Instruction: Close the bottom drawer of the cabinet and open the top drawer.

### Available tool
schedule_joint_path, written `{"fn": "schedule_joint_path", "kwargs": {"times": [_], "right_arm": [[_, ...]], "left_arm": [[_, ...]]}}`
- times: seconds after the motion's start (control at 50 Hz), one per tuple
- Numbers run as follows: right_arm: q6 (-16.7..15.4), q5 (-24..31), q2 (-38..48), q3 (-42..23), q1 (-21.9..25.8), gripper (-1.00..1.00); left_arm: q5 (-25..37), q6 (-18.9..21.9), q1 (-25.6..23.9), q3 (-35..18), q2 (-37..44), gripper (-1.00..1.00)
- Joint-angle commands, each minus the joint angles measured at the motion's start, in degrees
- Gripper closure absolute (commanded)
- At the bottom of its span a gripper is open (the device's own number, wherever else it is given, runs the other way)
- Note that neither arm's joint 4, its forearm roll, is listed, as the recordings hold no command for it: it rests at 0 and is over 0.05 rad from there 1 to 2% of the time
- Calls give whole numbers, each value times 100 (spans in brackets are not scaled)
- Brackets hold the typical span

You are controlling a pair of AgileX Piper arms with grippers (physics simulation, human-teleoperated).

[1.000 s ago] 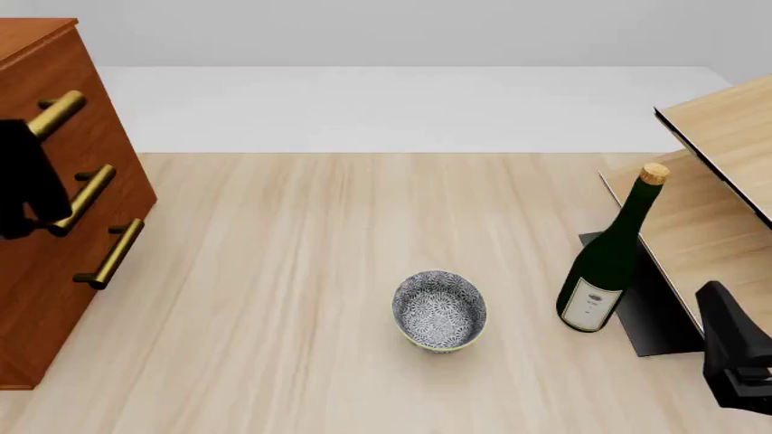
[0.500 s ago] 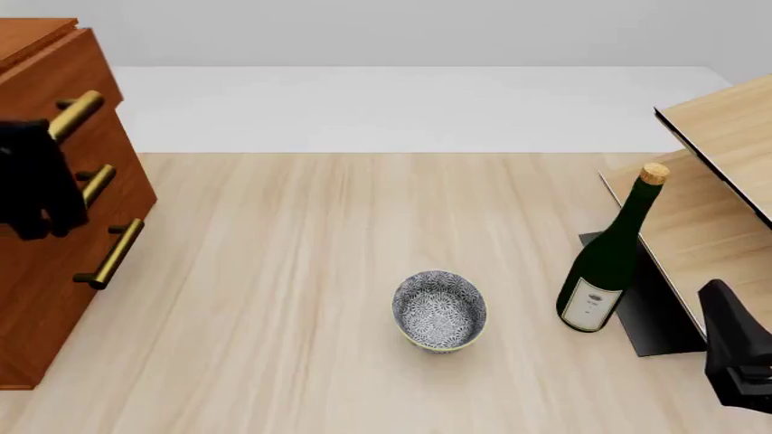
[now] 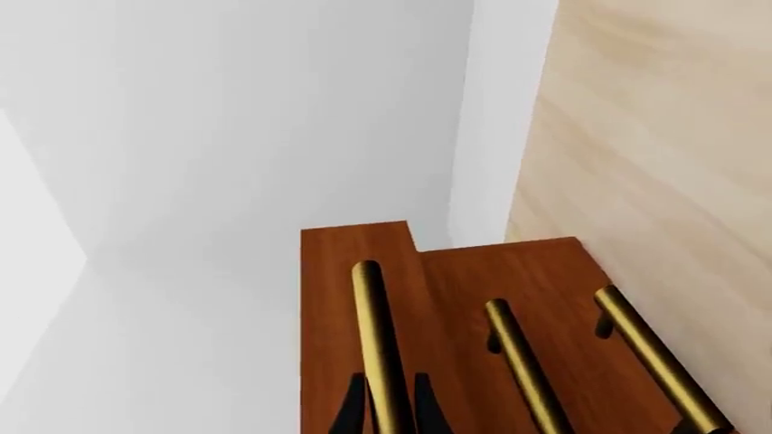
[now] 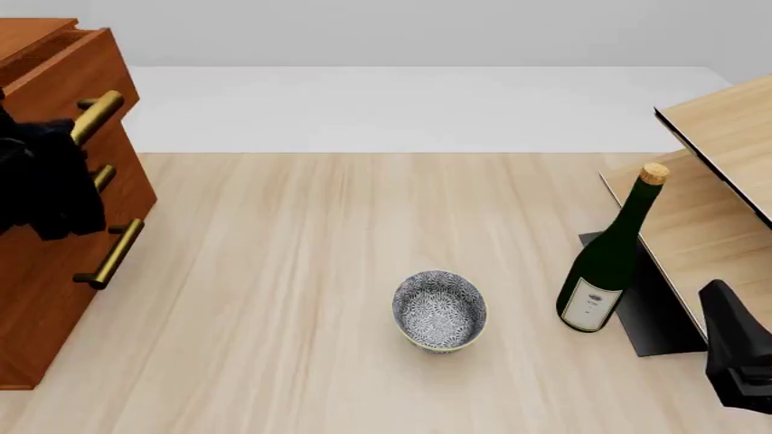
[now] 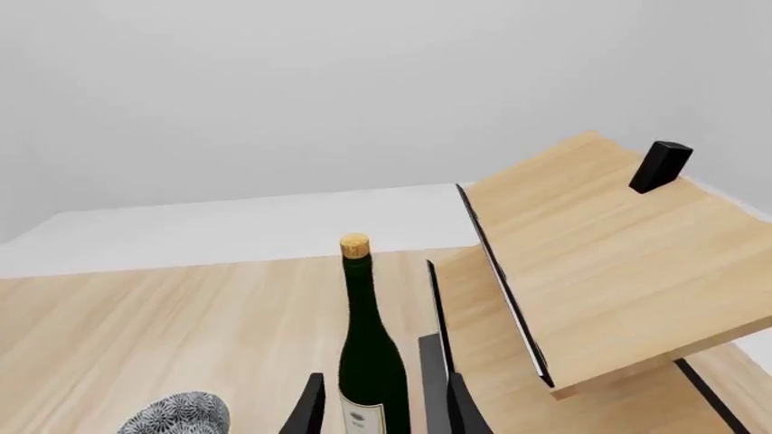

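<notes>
The reddish-brown cabinet [image 4: 31, 32] stands at the table's left edge. Its top drawer [image 4: 85, 68] juts out a little past the two below, also seen in the left wrist view [image 3: 332, 298]. My left gripper [image 4: 72, 154] is shut on that drawer's brass handle [image 3: 376, 334], one finger [image 3: 353, 407] on each side of the bar. The bottom drawer [image 4: 72, 282] sits flush with the middle one, its handle [image 4: 117, 253] free. My right gripper [image 4: 736, 362] hangs open at the near right, holding nothing, its fingers [image 5: 311, 407] apart.
A patterned bowl [image 4: 439, 310] sits in the middle of the table. A green wine bottle [image 4: 603, 271] stands beside a pale wood shelf unit [image 4: 711, 208] on the right, with a black base [image 4: 652, 316] beneath, close to my right gripper.
The top drawer has slid out to the right, its handle moving with my left gripper. The right arm has stayed put.
</notes>
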Motion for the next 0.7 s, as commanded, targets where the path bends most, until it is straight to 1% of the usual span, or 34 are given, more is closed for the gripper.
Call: {"fn": "schedule_joint_path", "kwargs": {"times": [0.02,0.16,0.56,0.7], "right_arm": [[7,7,-7,-1,-2,-100],[13,15,-20,-6,-18,-100],[21,6,-11,-4,-18,-100],[21,3,-8,-1,-16,-100]], "left_arm": [[-138,76,-295,-75,276,100],[-110,75,-526,-58,253,100],[-158,93,-648,-97,354,100],[-305,99,-672,-126,517,100]]}}
